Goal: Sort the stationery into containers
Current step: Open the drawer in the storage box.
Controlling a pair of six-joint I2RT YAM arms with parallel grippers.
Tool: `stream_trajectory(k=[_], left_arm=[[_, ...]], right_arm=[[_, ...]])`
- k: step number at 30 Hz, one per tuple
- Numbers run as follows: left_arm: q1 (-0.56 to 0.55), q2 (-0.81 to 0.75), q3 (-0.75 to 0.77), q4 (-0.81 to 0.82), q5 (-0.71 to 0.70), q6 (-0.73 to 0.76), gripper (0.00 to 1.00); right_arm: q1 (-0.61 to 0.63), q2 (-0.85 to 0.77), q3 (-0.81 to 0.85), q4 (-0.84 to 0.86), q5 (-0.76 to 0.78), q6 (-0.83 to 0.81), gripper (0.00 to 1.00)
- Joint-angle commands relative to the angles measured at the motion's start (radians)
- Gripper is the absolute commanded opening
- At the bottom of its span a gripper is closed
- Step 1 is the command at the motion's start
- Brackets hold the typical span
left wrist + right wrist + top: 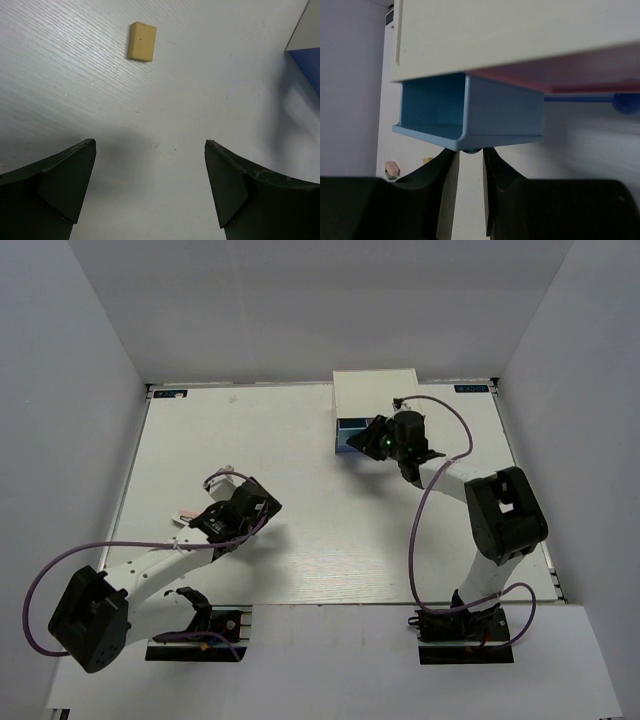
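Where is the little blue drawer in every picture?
Top external: the blue drawer sticks out of the white box, far side, right of middle.
Left wrist: only a blue corner of the drawer, probably, at the right edge.
Right wrist: drawer in the centre, open, knob pinched by the right gripper.
Shared landmark: the white box.

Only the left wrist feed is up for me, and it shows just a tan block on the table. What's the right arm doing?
Observer: The right gripper is closed on the knob of the small blue drawer.
Operator: Drawer open?
Observer: Yes, it sticks out of the white box.
Operator: Other stationery loose?
Observer: One pink-tipped piece lies on the table, left of the left gripper.
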Motion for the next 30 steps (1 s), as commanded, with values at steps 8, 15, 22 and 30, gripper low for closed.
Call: stream_trajectory(k=[8,15,22,30], left_arm=[[0.004,0.082,0.120,0.038,-0.057,0.103,0.98],[0.014,0.188,0.210,0.029,-0.087,0.230,0.97],[0.061,0.246,0.256,0.050,-0.069,0.384,0.96],[0.126,0.405,0.365,-0.007,0.012,0.482,0.70]], right_arm=[[0.003,-0.131,-0.109,0.007,-0.018,0.003,0.11],[0.001,-0.132,-0.114,0.015,-0.024,-0.001,0.56],[-0.002,-0.180,-0.165,0.018,-0.044,0.005,0.90],[-0.008,-0.305,-0.235,-0.103,-0.156,-0.127,0.90]])
